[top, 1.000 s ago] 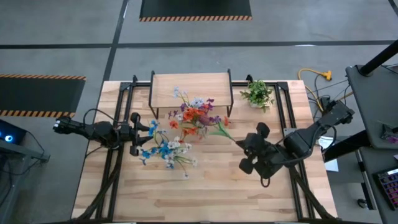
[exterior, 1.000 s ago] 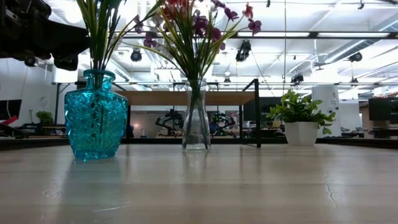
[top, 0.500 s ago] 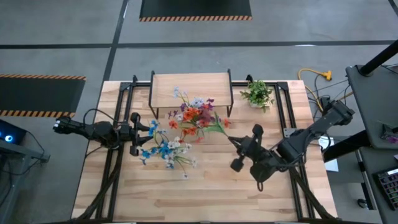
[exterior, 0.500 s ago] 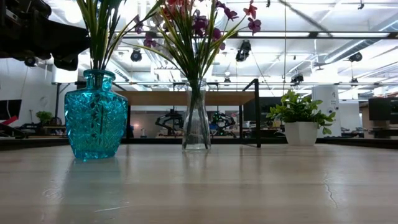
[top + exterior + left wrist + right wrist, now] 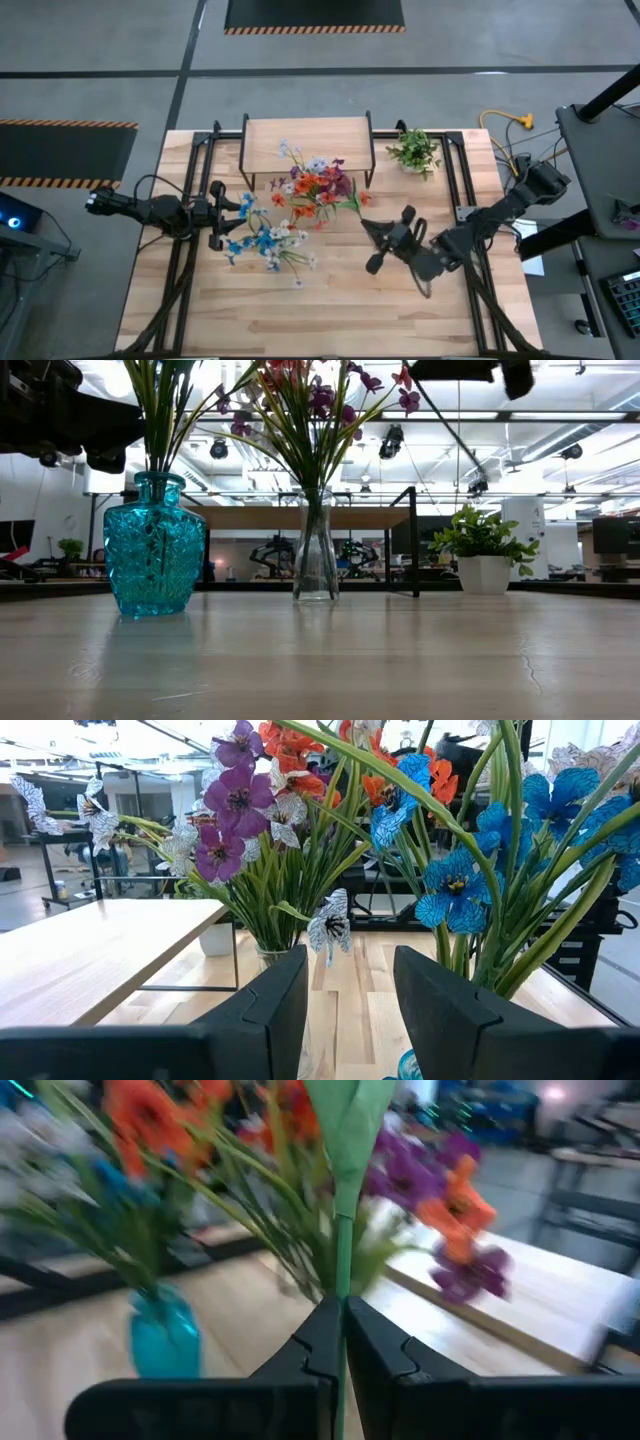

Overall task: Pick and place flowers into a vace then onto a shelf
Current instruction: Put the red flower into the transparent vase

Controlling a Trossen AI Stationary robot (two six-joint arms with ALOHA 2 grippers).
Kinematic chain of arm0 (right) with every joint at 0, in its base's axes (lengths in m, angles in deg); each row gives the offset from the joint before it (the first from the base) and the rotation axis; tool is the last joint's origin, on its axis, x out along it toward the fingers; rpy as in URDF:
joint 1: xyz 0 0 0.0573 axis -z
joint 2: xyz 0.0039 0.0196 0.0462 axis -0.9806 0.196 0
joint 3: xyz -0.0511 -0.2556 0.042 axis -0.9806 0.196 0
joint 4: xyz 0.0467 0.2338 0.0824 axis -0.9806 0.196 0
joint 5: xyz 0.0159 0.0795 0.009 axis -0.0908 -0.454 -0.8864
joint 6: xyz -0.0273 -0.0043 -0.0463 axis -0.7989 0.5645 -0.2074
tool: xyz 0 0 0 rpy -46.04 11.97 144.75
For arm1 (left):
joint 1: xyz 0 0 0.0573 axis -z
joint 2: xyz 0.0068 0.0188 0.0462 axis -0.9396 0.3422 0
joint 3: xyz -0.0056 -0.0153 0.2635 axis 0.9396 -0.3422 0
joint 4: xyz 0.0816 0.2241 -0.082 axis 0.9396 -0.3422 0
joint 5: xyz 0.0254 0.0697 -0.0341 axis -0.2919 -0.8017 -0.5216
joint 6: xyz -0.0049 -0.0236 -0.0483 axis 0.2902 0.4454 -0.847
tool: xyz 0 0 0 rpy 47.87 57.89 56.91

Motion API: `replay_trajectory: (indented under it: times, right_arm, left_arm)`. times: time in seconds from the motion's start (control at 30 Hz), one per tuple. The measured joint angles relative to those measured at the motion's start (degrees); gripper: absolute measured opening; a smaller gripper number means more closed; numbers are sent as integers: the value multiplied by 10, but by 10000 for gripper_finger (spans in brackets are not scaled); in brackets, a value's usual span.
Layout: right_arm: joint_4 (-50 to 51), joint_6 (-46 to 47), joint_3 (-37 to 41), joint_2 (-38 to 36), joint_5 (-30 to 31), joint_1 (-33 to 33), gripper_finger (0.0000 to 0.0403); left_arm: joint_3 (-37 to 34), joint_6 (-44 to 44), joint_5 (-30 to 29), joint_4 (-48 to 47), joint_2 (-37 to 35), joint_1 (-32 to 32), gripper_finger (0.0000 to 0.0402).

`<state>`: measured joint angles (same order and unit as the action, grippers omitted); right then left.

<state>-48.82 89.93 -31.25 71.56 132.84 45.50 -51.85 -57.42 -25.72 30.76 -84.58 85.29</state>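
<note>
From above, your right gripper point(image 5: 372, 245) is pinched shut on a flower stem point(image 5: 352, 206) whose bloom end reaches up toward the orange and purple bunch point(image 5: 318, 187) in front of the shelf point(image 5: 307, 140). That arm stretches in low from the table's right edge, wrist turned toward the middle. To finish this step well, I'd lift the stem's foot above the vase mouth, stand the stem closer to upright, and lower it straight through the gap among the other stems; a slanted entry is likely to snag leaves or tip the narrow glass. Your left gripper point(image 5: 228, 214) waits by the blue bunch point(image 5: 265, 240), its arm lying level in from the left edge.

From table height, the clear vase point(image 5: 316, 550) stands mid-table with the shelf behind it, and the teal vase point(image 5: 153, 547) stands to one side of it with its own stems. Part of a dark arm shows high at the top edge, above the blooms. Both vases are on the table, not yet on the shelf.

In the left wrist view, the left fingers point(image 5: 262, 1010) stand parted with nothing between them, pointing at the two bouquets and the shelf's wooden top.

In the right wrist view, the right fingers point(image 5: 318, 1342) are closed tight on the thin green stem, which runs up to a folded green leaf. The clear vase sits just beyond it and the teal vase farther off, so aim for the clear one's mouth and release only once the stem's foot is well inside.
</note>
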Motion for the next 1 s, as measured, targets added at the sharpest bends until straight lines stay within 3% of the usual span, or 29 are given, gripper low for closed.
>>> replay_trajectory:
  times: [0.17, 0.27, 0.5, 1.0]
  right_arm:
    - [-360, -188, 102, 4, -141, 13, 8]
    - [-485, -249, 151, 7, -193, 29, 8]
    - [-558, -262, 180, 37, -335, 114, 8]
    - [-709, -350, 117, 191, -465, 223, 8]
  left_arm:
    - [0, 0, 0, 0, 0, 0, 134]
    - [0, 0, 0, 0, 0, 0, 134]
    - [0, 0, 0, 0, 0, 0, 134]
    - [0, 0, -2, 0, 0, 0, 134]
